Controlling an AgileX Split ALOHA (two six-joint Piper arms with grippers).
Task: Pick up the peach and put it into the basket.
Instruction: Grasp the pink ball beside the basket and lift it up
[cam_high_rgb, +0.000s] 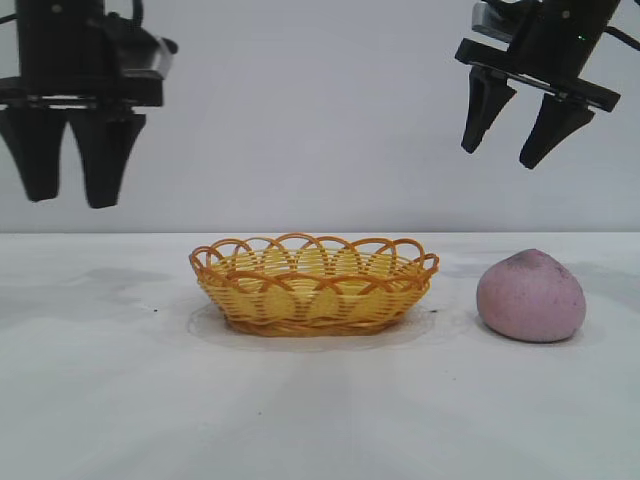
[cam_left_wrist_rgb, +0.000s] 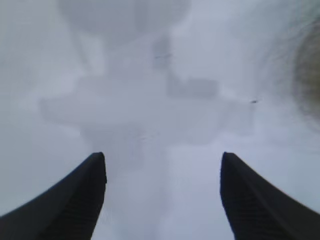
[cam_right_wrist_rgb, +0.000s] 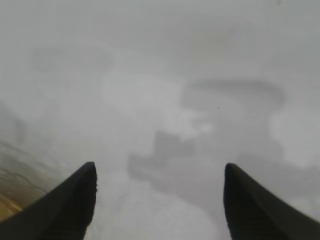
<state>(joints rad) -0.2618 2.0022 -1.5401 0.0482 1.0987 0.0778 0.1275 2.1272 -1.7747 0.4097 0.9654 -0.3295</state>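
Note:
The pink-mauve peach (cam_high_rgb: 531, 296) lies on the white table at the right. The yellow wicker basket (cam_high_rgb: 314, 284) with an orange looped rim stands empty at the middle. My right gripper (cam_high_rgb: 498, 156) hangs open and empty high above the peach, slightly to its left. My left gripper (cam_high_rgb: 70, 200) hangs open and empty high at the far left, well away from the basket. In the left wrist view its gripper (cam_left_wrist_rgb: 163, 165) shows only bare table between the fingers. In the right wrist view its gripper (cam_right_wrist_rgb: 160, 172) also shows bare table; the peach is out of that view.
The white table (cam_high_rgb: 120, 400) runs across the whole scene with a pale wall behind. A blurred yellow-brown patch at one edge of the right wrist view (cam_right_wrist_rgb: 12, 195) may be the basket.

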